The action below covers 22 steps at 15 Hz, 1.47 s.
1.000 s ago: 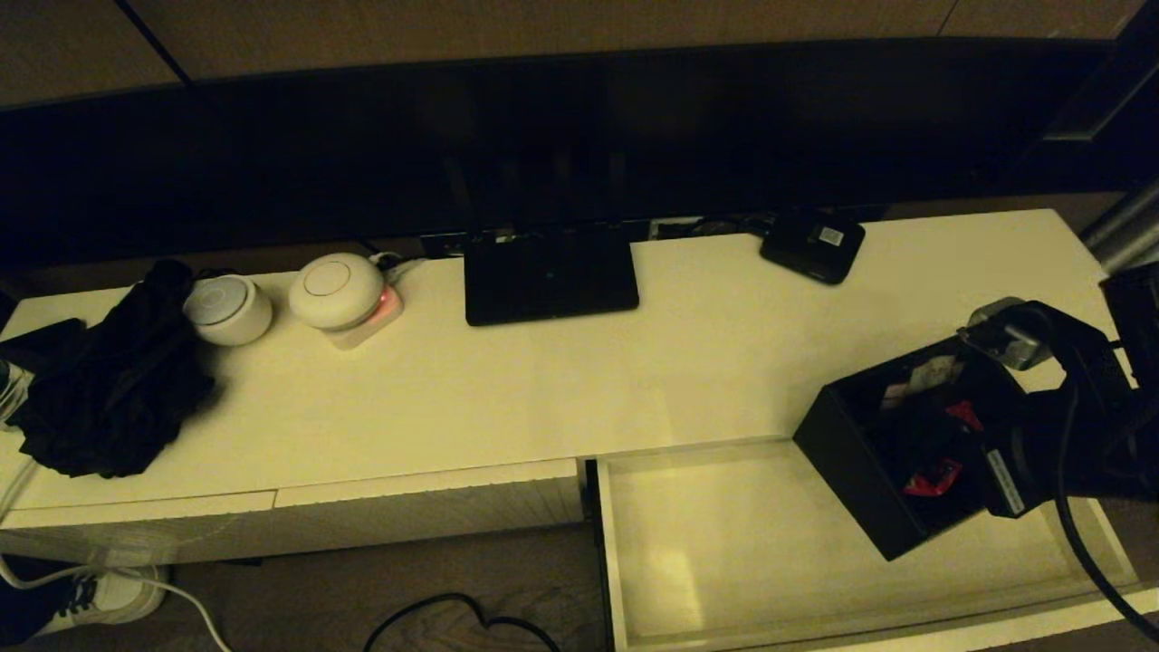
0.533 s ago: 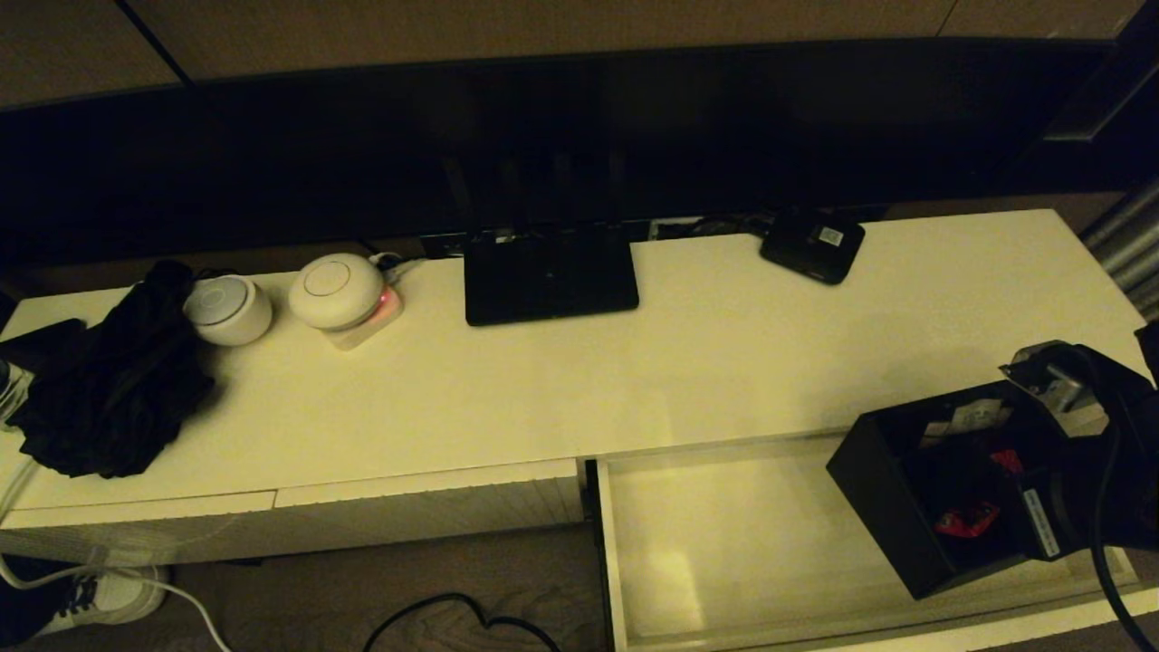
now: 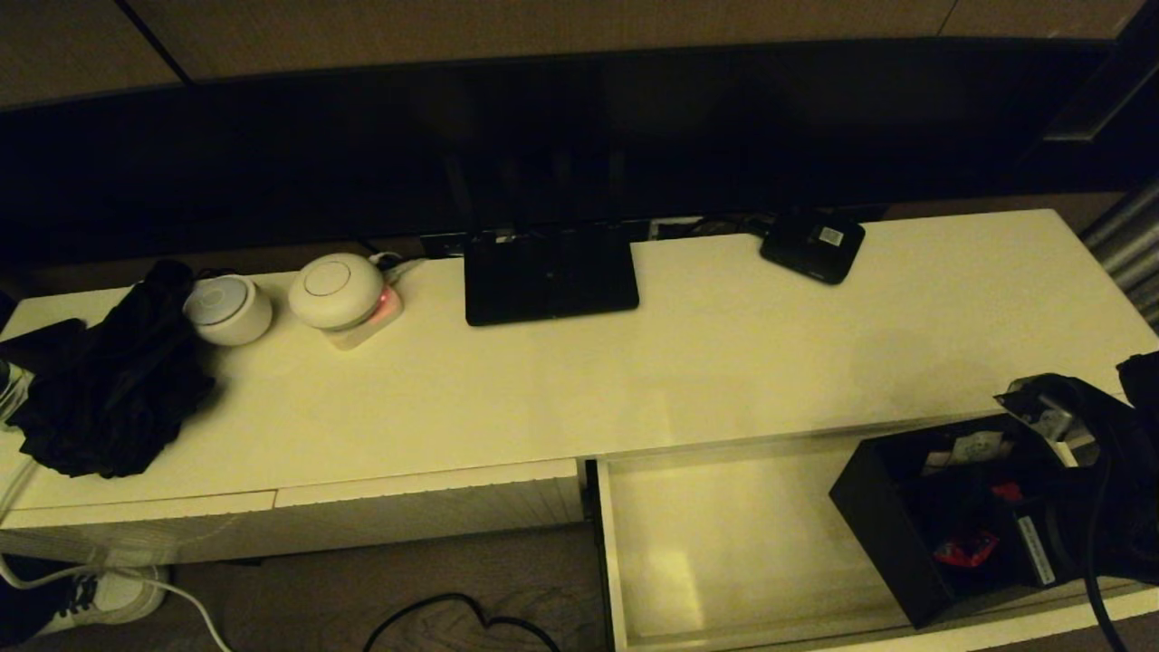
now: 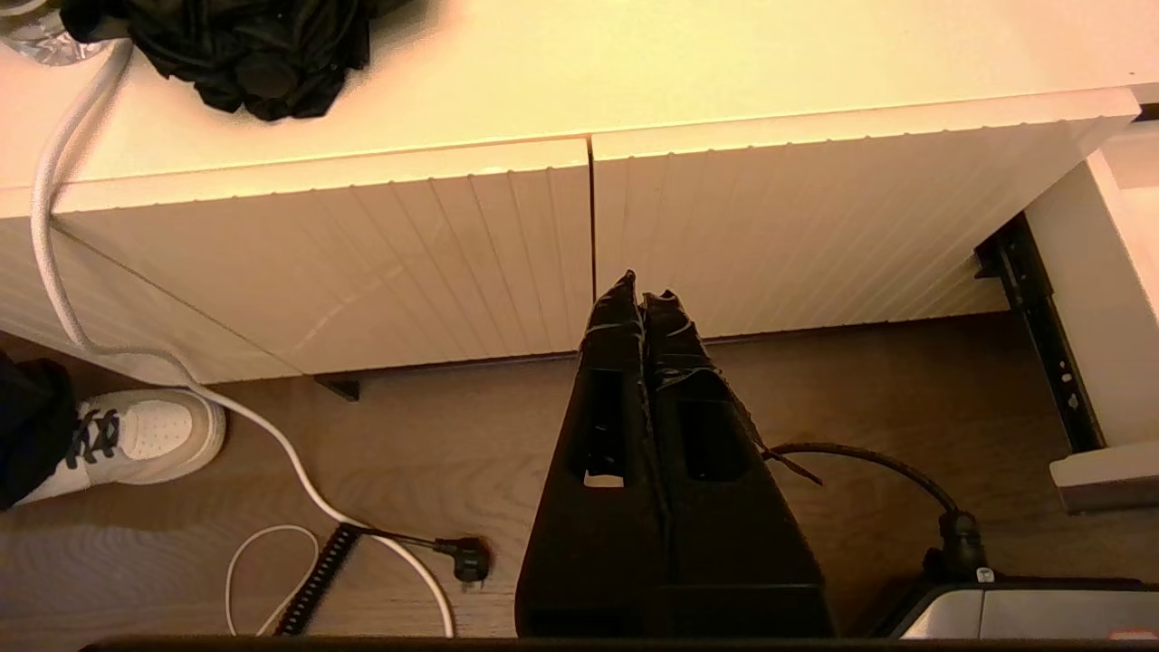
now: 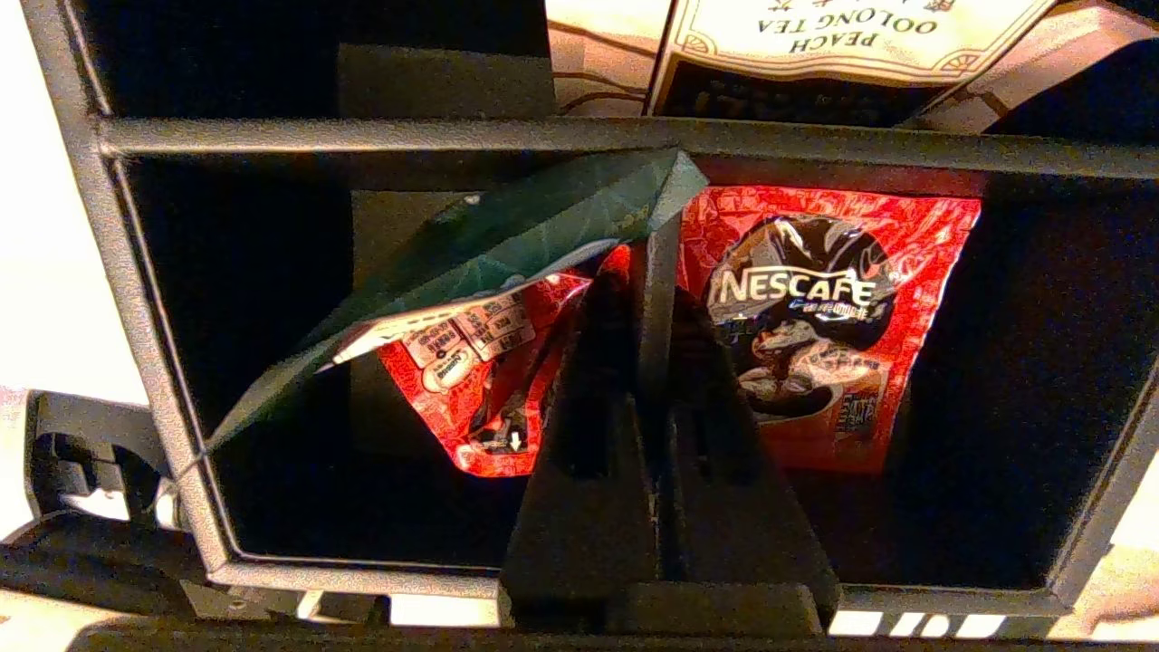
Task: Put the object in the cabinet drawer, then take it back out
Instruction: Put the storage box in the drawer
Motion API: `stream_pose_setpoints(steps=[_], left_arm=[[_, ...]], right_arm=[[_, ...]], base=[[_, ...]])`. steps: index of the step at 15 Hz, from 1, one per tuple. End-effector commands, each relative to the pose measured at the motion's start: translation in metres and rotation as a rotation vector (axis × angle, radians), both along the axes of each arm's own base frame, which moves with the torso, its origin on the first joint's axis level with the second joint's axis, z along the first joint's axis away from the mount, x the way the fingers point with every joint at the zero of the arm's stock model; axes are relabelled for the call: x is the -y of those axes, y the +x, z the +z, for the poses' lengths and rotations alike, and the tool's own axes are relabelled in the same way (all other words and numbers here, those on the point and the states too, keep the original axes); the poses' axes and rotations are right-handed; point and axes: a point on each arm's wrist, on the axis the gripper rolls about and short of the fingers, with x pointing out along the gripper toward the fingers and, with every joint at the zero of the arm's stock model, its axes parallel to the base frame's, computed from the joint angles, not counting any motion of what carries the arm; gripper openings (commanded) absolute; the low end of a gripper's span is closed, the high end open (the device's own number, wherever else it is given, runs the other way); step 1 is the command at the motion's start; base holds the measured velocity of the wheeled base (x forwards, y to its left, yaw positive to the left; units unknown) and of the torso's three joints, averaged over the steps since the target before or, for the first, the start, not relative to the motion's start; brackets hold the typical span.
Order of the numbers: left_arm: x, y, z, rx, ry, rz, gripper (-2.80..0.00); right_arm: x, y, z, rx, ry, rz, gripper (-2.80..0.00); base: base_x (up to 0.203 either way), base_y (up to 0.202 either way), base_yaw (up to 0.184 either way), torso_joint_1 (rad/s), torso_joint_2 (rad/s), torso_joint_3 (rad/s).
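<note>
Right gripper (image 5: 645,299): your fingers are clamped on an inner divider of the black box (image 3: 892,516).
Black box: you have it above the open cabinet drawer (image 3: 724,543), at its right end, tilted.
Packets: red Nescafe sachets (image 5: 815,308) sit beside your fingers.
Left gripper (image 4: 641,303): closed, empty, below the closed drawer fronts (image 4: 362,263).

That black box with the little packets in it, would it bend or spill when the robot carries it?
The black box looks stiff: its walls and dividers stay straight while the right gripper is shut on one divider. Probably light, holding only sachets. It hangs tilted over the cabinet drawer, so loose packets might slide.
</note>
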Motion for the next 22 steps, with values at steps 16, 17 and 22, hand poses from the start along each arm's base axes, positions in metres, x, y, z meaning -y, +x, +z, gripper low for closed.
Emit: stream_pose_setpoints(steps=[16,17,22], left_arm=[[0.000,0.000,-0.001,-0.003,0.000,0.000,-2.80],[0.000,0.000,-0.001,-0.003,0.000,0.001,-2.80],[0.000,0.000,-0.001,-0.003,0.000,0.000,-2.80]], right_arm=[[-0.002,0.059,-0.042,0.043,0.014,-0.027,-2.80],[-0.002,0.060,-0.043,0.048,0.014,-0.028,-2.80],[0.001,0.064,-0.053,0.056,0.018,-0.034,-2.80]], base=[[0.000,0.000,0.000,0.000,0.00,0.000],[0.000,0.000,0.000,0.000,0.00,0.000],[0.000,0.000,0.000,0.000,0.00,0.000]])
